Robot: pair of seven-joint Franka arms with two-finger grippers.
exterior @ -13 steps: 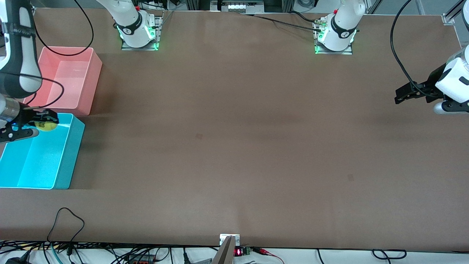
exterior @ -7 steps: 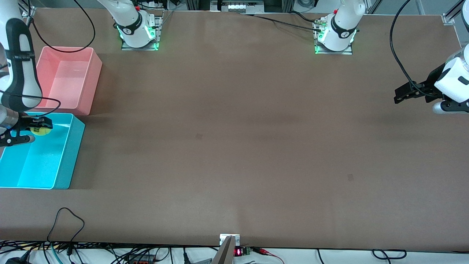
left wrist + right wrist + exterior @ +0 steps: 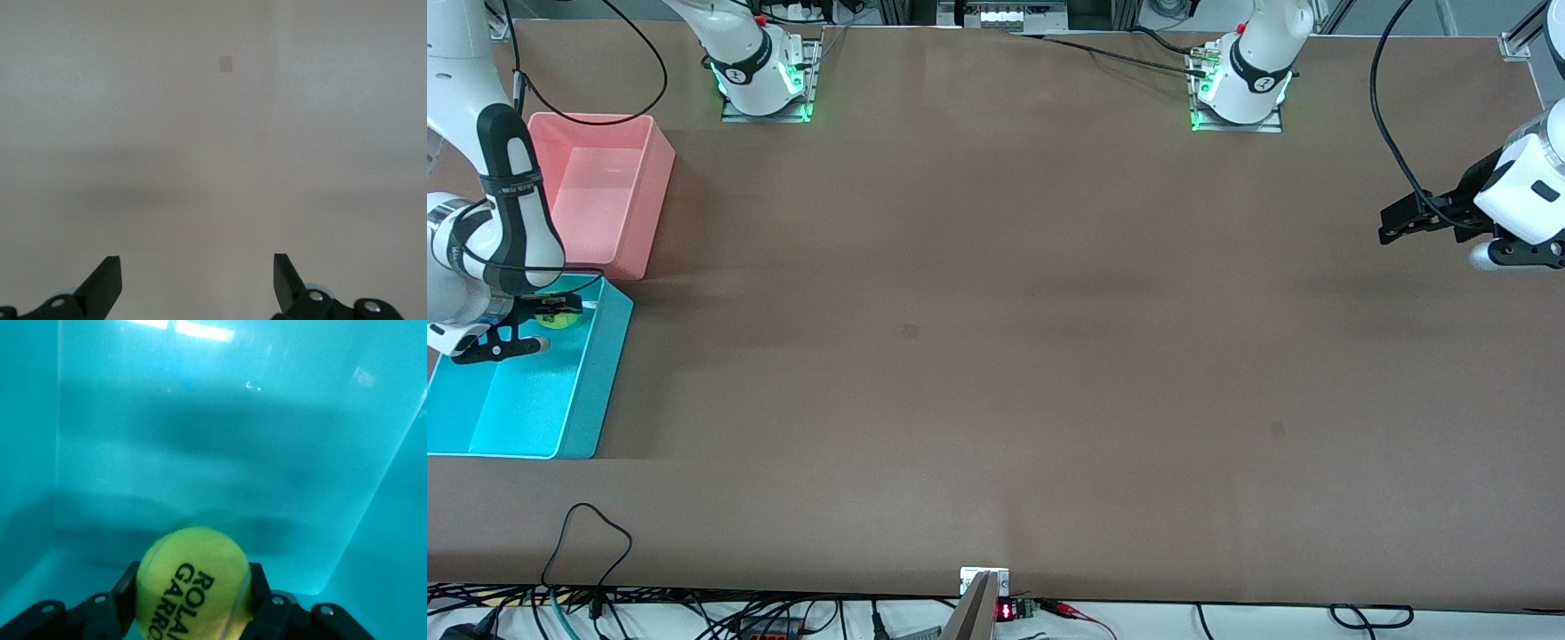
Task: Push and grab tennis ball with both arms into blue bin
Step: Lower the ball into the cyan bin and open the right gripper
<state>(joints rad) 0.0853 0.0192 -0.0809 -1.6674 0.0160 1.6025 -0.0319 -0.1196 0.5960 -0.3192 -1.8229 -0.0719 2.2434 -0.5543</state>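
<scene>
Right fingers (image 3: 547,313) (lower now) round tennis ball (image 3: 192,583) inside blue bin (image 3: 596,382).

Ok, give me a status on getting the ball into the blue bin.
Nearly done. The right gripper is shut on the tennis ball, holding it over the inside of the blue bin, at the end next to the pink bin. The right wrist view shows the bin floor below the ball. What is left is opening the fingers to drop it. The left gripper waits open over the table at its own end.
</scene>
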